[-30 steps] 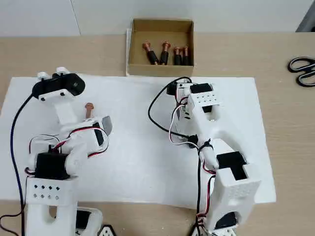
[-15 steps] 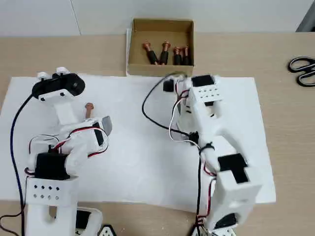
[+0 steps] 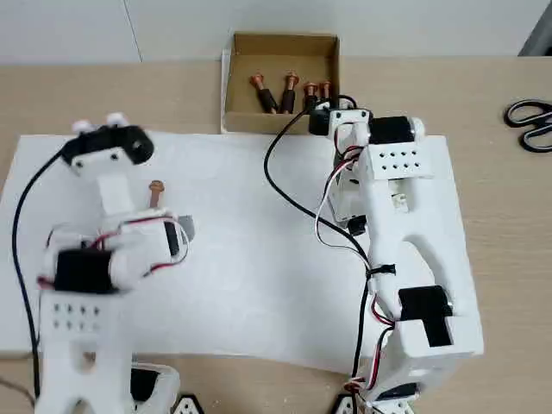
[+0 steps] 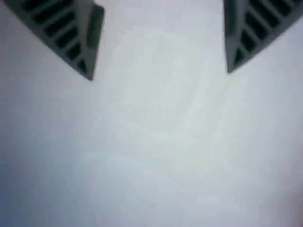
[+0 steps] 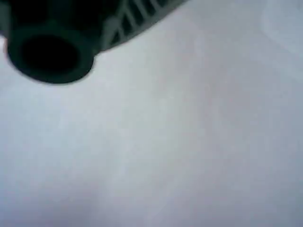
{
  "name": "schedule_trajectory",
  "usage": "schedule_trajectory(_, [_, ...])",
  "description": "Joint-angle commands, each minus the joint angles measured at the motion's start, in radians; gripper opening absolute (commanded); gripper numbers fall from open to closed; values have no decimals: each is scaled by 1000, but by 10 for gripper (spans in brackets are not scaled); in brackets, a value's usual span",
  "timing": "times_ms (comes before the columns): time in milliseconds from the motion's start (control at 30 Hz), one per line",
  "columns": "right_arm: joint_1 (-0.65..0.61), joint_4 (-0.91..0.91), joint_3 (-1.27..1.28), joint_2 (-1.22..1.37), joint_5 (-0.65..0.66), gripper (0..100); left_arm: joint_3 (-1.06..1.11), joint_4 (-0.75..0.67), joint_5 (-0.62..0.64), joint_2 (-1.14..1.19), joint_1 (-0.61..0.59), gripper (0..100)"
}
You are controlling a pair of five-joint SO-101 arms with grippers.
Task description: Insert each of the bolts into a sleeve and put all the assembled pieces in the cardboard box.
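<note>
Resting on the white sheet (image 3: 250,267) just ahead of the left gripper (image 4: 159,73) and slightly to its left, apart from it: one bare bolt (image 3: 155,191), copper-coloured head pointing away from the gripper. Wearing no sleeve yet.

Spreading that gripper wide, both dark ribbed fingers (image 4: 71,33) standing well apart above bare sheet, gripping nothing and touching nothing between them.

Clamping a black sleeve (image 5: 47,54) in the right gripper (image 5: 102,35), narrowed around it. Pressing the sleeve against one ribbed finger and turning its open bore, dark and hollow, end-on toward the wrist camera. Hanging over white sheet.

Standing just ahead of the right arm (image 3: 388,164) in the high view, and well ahead and off to the right of the left gripper: the cardboard box (image 3: 276,126), open at the top. Lying inside it, side by side: four assembled pieces (image 3: 289,92), each showing a copper bolt head poking out of a black sleeve, heads pointing away from both grippers.

Lying well off to the right of the right gripper, on the bare wooden table (image 3: 500,216) beyond the sheet's edge: a pair of scissors (image 3: 528,116).
</note>
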Motion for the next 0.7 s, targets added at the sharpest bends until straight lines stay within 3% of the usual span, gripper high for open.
schedule_trajectory(0, [5, 16, -48, -67, 12, 4, -200, 66, -57, 195, -3, 174])
schedule_trajectory(367, [10, 18, -41, -67, 12, 4, -559, 28, -316, 778, -189, 174])
schedule_trajectory(667, [5, 7, -41, -59, 12, 4, -728, -9, -322, 1076, -219, 173])
